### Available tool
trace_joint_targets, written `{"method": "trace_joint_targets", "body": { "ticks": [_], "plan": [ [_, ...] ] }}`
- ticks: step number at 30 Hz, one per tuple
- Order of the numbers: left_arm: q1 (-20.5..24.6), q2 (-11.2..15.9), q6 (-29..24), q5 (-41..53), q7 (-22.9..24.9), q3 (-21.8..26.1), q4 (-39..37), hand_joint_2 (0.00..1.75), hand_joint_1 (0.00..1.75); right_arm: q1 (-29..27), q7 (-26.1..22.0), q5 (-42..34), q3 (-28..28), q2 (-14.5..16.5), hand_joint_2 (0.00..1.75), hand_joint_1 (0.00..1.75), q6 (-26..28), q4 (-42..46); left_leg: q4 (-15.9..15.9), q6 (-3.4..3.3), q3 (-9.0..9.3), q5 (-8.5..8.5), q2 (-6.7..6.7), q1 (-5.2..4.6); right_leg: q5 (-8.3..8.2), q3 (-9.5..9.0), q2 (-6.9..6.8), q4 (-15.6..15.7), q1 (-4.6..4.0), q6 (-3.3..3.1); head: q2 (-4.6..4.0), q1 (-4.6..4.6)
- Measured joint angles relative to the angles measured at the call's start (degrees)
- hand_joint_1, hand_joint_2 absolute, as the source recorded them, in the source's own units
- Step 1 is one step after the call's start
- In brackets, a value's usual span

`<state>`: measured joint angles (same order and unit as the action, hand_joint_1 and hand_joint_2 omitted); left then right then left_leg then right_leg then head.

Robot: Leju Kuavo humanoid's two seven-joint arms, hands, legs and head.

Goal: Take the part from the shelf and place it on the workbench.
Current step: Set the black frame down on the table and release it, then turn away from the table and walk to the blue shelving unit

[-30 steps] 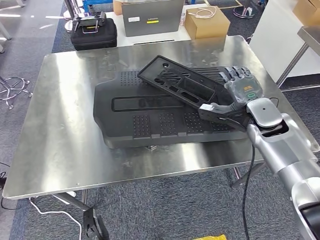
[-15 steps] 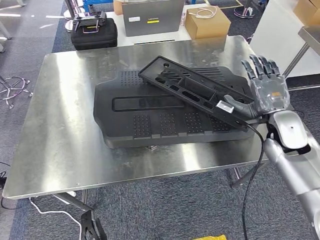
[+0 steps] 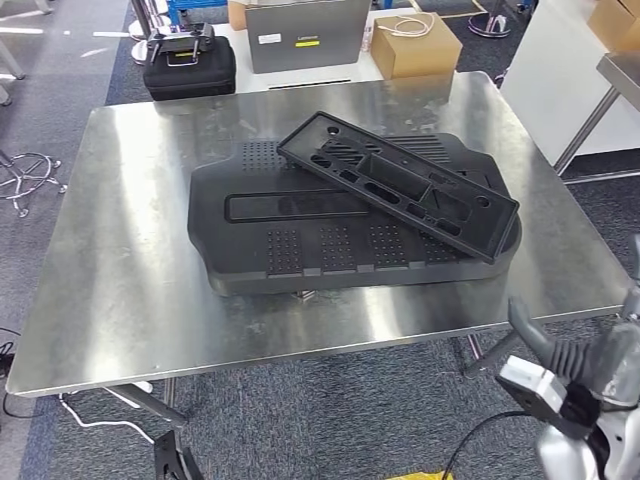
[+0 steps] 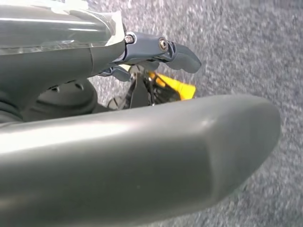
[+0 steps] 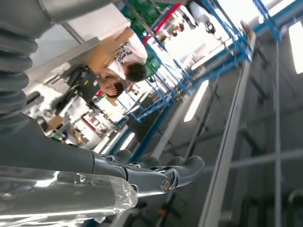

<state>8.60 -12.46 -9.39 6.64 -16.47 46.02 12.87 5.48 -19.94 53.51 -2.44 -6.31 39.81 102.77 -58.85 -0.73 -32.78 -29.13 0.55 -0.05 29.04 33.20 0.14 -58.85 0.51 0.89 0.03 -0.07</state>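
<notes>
The part [image 3: 400,185], a long narrow black plastic plate with cut-outs, lies slantwise on top of a larger black panel [image 3: 302,230] in the middle of the steel workbench [image 3: 128,250]. Nothing touches it. My right hand [image 3: 581,370] hangs below and in front of the bench's right front corner, fingers apart, holding nothing; the right wrist view shows its fingers [image 5: 171,172] stretched out against shelving and ceiling. In the left wrist view my left hand [image 4: 143,156] hangs over grey carpet with its fingers [image 4: 178,52] straight and nothing in them.
Behind the bench stand a black case [image 3: 189,65], a grey laptop [image 3: 306,35] and a cardboard box [image 3: 413,45]. A white table [image 3: 558,80] is at the right, a stool base [image 3: 26,180] at the left. A person [image 5: 121,56] bends over beside blue racks.
My right hand let go of the part's right end, opened, and dropped back below the bench's front right corner. The part now rests flat on the larger panel.
</notes>
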Motion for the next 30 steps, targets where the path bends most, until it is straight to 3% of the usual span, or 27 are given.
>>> {"method": "trace_joint_targets", "body": {
  "ticks": [8,11,13,15,16,17,18,19,21,23,26,28,30],
  "plan": [
    [-0.61,0.21,-2.05,0.00,-0.68,1.73,0.00,0.00,0.00,-11.46,-8.63,-5.47,7.29,8.46,1.75,0.00,0.06,9.27,-0.40,-0.42,-0.06,-0.12,-0.01,-0.26,-0.18,-0.10,0.04,0.16,0.33,0.29,-0.01,-0.02],
    [-0.83,0.25,-2.64,0.00,-0.83,2.22,0.00,0.00,0.00,-14.23,-10.03,-6.44,8.62,10.69,1.75,0.00,0.09,11.46,0.33,-1.15,0.19,0.62,-0.17,-0.05,0.06,-0.17,0.10,0.08,0.36,0.88,0.01,-0.02],
    [-0.90,0.24,-2.78,-0.01,-0.92,2.32,0.00,0.00,0.00,-15.62,-10.81,-6.96,9.45,11.76,1.75,0.00,0.14,12.42,1.12,-1.65,0.38,1.24,-0.43,0.34,2.91,0.85,0.13,-3.06,0.33,1.19,0.00,0.04],
    [-1.09,0.25,-2.90,-0.01,-1.00,2.42,0.00,0.00,0.00,-17.02,-11.53,-7.68,10.23,12.65,1.75,0.00,0.15,12.83,1.21,-1.76,0.31,1.43,-0.59,0.40,7.16,3.25,0.11,-10.11,0.52,1.59,0.00,0.09],
    [-1.21,0.25,-3.00,-0.01,-1.01,2.49,0.00,0.00,0.00,-17.67,-11.77,-8.05,10.59,13.04,1.75,0.00,0.15,12.92,1.19,-1.71,0.26,1.48,-0.65,0.40,8.47,4.24,0.11,-13.28,0.65,1.82,0.00,0.10],
    [-1.34,0.26,-3.12,-0.01,-1.02,2.60,0.00,0.00,0.00,-18.21,-11.88,-8.40,10.92,13.36,1.75,0.00,0.15,12.97,1.17,-1.62,0.22,1.56,-0.71,0.42,8.72,4.50,0.10,-14.82,0.77,2.03,0.00,0.09],
    [-1.43,0.27,-3.22,-0.01,-1.00,2.74,0.00,0.00,0.00,-18.64,-11.96,-8.73,11.23,13.63,1.75,0.00,0.15,13.00,1.14,-1.49,0.18,1.65,-0.76,0.47,7.82,3.69,0.08,-14.06,0.90,2.22,0.01,0.09],
    [-1.47,0.28,-3.29,-0.01,-0.97,2.91,0.00,0.00,0.00,-18.99,-11.99,-8.99,11.48,13.84,1.75,0.00,0.15,13.04,1.09,-1.34,0.15,1.72,-0.78,0.55,6.07,1.80,0.07,-11.06,1.06,2.42,0.00,0.09],
    [-1.49,0.33,-3.35,0.00,-0.91,3.17,0.00,0.00,0.00,-19.48,-11.98,-9.30,11.86,14.13,1.75,0.00,0.15,13.10,0.92,-0.85,0.01,1.87,-0.75,0.60,2.90,-2.91,0.19,-2.66,1.26,2.55,0.00,0.09],
    [-1.54,0.40,-3.38,0.00,-0.86,3.30,0.00,0.00,0.00,-19.87,-11.72,-9.40,12.14,14.40,1.75,0.00,0.15,13.20,0.81,-0.08,-0.23,2.21,-0.68,0.52,1.82,-4.90,0.56,1.52,1.08,1.98,0.00,0.00],
    [-1.71,0.44,-3.40,0.00,-0.87,3.51,0.00,0.00,0.00,-20.47,-10.93,-9.31,12.56,14.63,1.75,0.00,0.15,13.25,0.64,1.03,-0.70,2.36,-0.58,0.75,1.16,-4.17,0.62,1.65,0.75,0.48,-0.01,-0.07],
    [-1.75,0.46,-3.40,0.00,-0.91,3.62,0.00,0.00,0.00,-20.71,-10.56,-9.22,12.67,14.78,1.75,0.00,0.15,13.21,-2.08,1.38,-1.82,-0.70,-0.53,0.93,0.35,-3.32,0.33,1.82,0.76,-0.79,-0.01,-0.10],
    [-1.74,0.48,-3.40,0.00,-0.93,3.67,0.00,0.00,0.00,-20.87,-10.30,-9.33,12.71,14.91,1.75,0.00,0.15,13.01,-9.07,1.48,-4.07,-6.05,-0.54,0.98,-0.51,-2.10,0.10,1.80,0.54,-1.57,0.00,-0.13]
  ]
}}
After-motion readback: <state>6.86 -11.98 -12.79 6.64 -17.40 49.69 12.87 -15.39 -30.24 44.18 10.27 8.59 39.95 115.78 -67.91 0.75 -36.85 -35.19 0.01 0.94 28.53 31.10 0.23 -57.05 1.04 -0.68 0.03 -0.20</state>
